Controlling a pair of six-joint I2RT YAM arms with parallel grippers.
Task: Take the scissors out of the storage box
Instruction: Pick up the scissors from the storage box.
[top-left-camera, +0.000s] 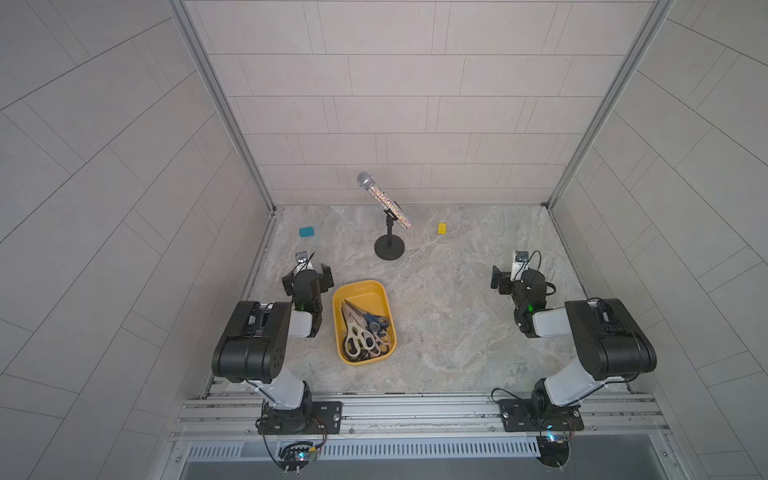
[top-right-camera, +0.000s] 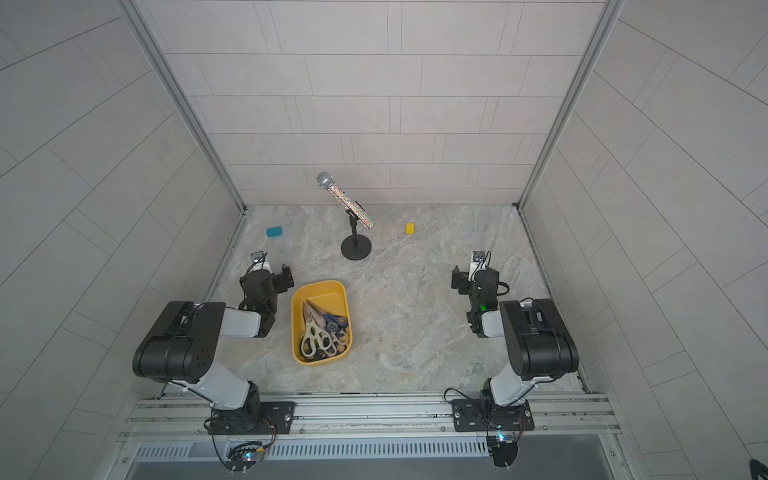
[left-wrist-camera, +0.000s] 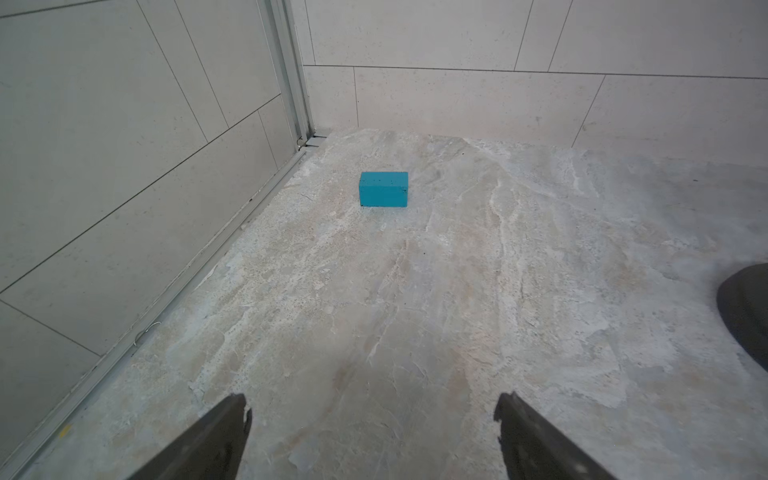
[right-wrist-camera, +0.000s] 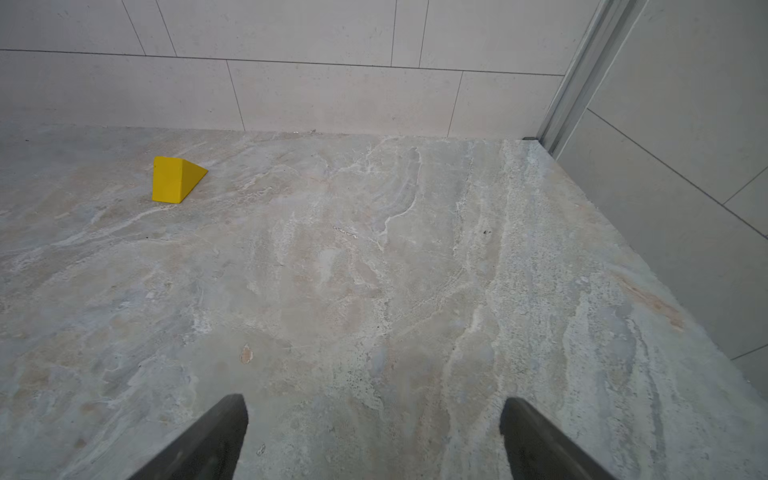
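**Scissors heaped in the tub, both arms folded back**

The marbled grey stone-look tabletop (top-left-camera: 457, 324) fills the booth floor. At its near rail the black-and-white left arm (top-left-camera: 257, 345) and its twin, the right arm (top-left-camera: 602, 336), sit folded with elbows up and wrists aimed at the back wall. The left gripper (left-wrist-camera: 372, 411) and right gripper (right-wrist-camera: 372, 410) are spread wide with nothing between the fingers. Only their dark tips show in the wrist views.

The shallow yellow plastic storage box (top-left-camera: 337, 328) lies just beside the left arm's wrist, well apart from the right arm. The steel-bladed scissors (top-left-camera: 361, 336) are heaped inside it. Cream, blue and pale pink handles show, but the pairs underneath overlap too much to count.

Behind, a glittery microphone (top-left-camera: 384, 201) tilts on a black round-based stand (top-left-camera: 389, 248), whose base is cut off in the left wrist view. A small teal block (top-left-camera: 306, 232) and a smaller yellow wedge (top-left-camera: 442, 228) sit near the back wall.
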